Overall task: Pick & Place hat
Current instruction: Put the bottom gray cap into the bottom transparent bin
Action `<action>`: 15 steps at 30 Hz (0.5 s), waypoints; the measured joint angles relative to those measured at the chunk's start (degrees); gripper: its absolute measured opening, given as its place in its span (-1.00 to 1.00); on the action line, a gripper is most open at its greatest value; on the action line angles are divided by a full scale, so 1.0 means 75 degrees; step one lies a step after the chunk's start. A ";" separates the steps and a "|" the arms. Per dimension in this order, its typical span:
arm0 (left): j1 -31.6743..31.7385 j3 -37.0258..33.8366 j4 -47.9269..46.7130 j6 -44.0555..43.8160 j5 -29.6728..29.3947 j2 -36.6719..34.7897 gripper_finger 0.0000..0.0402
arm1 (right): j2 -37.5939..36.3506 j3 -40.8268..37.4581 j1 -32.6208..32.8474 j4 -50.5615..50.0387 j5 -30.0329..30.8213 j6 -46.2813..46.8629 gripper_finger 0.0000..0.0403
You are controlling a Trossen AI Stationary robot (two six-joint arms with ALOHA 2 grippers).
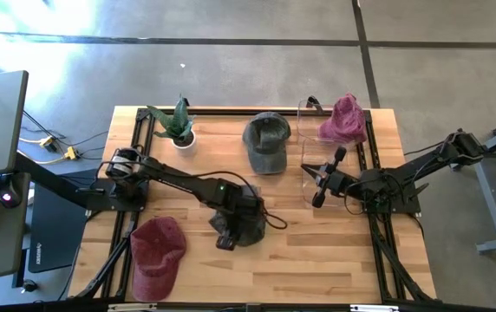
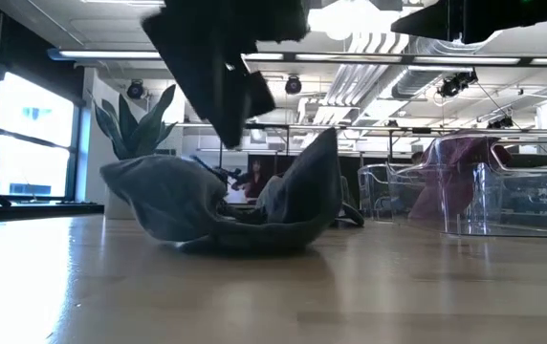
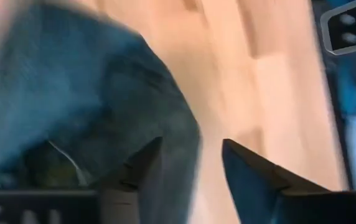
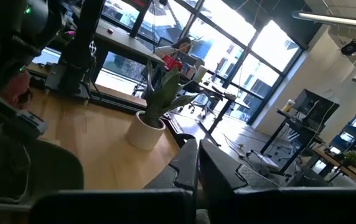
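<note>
A dark grey hat (image 1: 250, 221) lies crumpled on the table near its middle; the low view (image 2: 226, 215) shows it resting on its crown with the rim curled up. My left gripper (image 1: 226, 237) hangs just above it, open. In the left wrist view (image 3: 192, 142) one finger stands over the hat's edge (image 3: 103, 106) and the other over bare wood. My right gripper (image 1: 309, 171) waits at the right, shut and empty, also seen in the right wrist view (image 4: 198, 155).
A second grey hat (image 1: 265, 143) lies at the far middle. A red hat (image 1: 157, 251) lies at the near left. A pink hat (image 1: 343, 120) sits on a clear container (image 1: 322, 152) at the far right. A potted plant (image 1: 177, 124) stands at the far left.
</note>
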 joint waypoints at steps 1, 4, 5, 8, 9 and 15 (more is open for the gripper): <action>0.0002 0.0163 -0.0340 -0.0089 0.0185 0.0000 -0.10 | 0.0000 0.0000 0.0000 -0.0002 0.0000 0.0022 -0.94; -0.0111 0.0472 -0.1037 -0.0608 -0.0290 -0.0020 -0.03 | 0.0000 0.0000 0.0000 -0.0007 0.0000 0.0140 -0.94; -0.0171 0.0474 -0.0997 -0.0762 -0.0857 -0.0020 -0.02 | 0.0000 0.0000 0.0000 -0.0012 -0.0003 0.0195 -0.94; -0.0322 0.0417 -0.0629 -0.1140 -0.2113 -0.0006 -0.02 | 0.0000 0.0000 0.0000 -0.0057 -0.0003 0.0202 -0.94; -0.0326 0.0380 -0.0532 -0.1237 -0.2186 -0.0006 -0.03 | 0.0000 0.0000 0.0000 -0.0064 -0.0003 0.0205 -0.94; -0.0242 0.0032 -0.1586 -0.2036 -0.1997 0.0572 -0.28 | 0.0000 0.0000 0.0000 -0.0067 -0.0003 0.0225 -0.94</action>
